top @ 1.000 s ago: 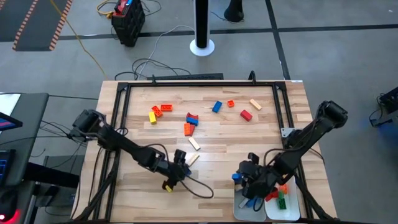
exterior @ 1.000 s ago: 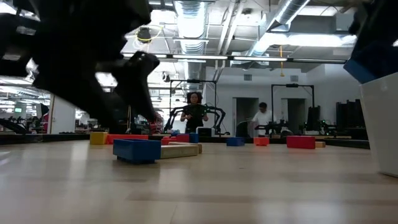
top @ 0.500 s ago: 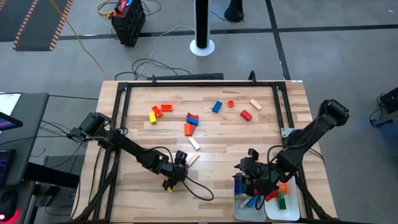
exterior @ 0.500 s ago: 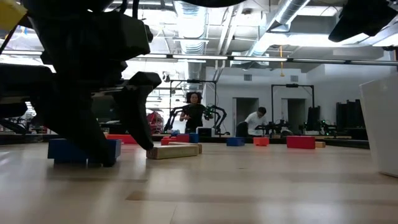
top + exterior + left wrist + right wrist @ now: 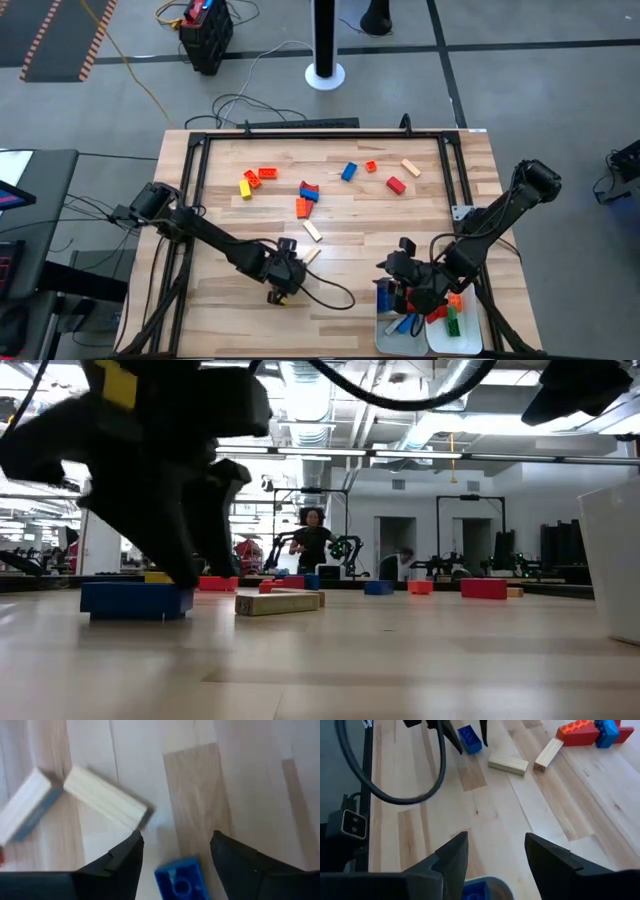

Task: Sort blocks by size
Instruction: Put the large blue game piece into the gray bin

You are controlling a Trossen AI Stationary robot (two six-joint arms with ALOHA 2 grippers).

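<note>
My left gripper [image 5: 287, 268] is open and points down at the table's near middle. A small blue brick [image 5: 180, 877] lies flat on the wood between its fingers with a gap on each side; it also shows in the low view [image 5: 135, 600] and the right wrist view [image 5: 469, 739]. Two tan blocks [image 5: 107, 804] lie just beyond it. My right gripper [image 5: 400, 285] is open and empty above the left white tray [image 5: 392, 340], where blue bricks [image 5: 385, 295] lie. More blocks lie scattered on the far half [image 5: 305, 195].
A second white tray [image 5: 468, 338] at the near right holds red, green and orange bricks. Yellow and orange bricks [image 5: 255, 180] lie far left; blue [image 5: 348, 172], orange [image 5: 371, 166], red [image 5: 396, 185] and tan [image 5: 411, 167] lie far right. A black frame [image 5: 320, 135] borders the table.
The blue brick on the table has slid toward the left edge, away from the tan block, with my left gripper turning. The blue brick that my right gripper held above the tray a second ago has left it.
</note>
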